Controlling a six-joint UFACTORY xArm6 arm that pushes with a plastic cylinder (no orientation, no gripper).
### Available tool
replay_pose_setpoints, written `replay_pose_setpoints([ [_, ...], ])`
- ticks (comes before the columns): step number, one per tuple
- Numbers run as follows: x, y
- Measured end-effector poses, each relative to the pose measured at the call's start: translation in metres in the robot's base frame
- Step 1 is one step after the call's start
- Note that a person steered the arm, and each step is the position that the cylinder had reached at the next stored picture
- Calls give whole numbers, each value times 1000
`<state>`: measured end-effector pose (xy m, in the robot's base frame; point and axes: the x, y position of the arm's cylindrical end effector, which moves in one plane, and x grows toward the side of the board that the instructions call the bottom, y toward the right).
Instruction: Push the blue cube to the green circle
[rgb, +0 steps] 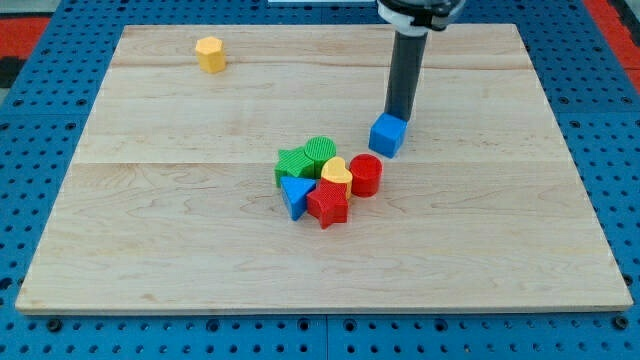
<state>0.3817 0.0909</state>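
Observation:
The blue cube (387, 134) lies right of the board's middle. My tip (399, 116) stands right behind it, toward the view's top, touching or nearly touching its upper right side. The green circle (320, 152) is a ribbed green cylinder to the cube's lower left, at the top of a tight cluster of blocks. A small gap lies between the cube and the cluster.
The cluster also holds a green star-like block (292, 164), a yellow heart (336, 171), a red cylinder (366, 174), a blue triangle (294, 194) and a red star-like block (328, 203). A yellow hexagon block (210, 54) sits near the top left. The wooden board (150, 230) lies on a blue pegboard.

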Motion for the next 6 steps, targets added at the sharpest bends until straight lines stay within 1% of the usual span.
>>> replay_pose_setpoints([
  [2,19,10],
  [4,43,5],
  [6,44,-30],
])
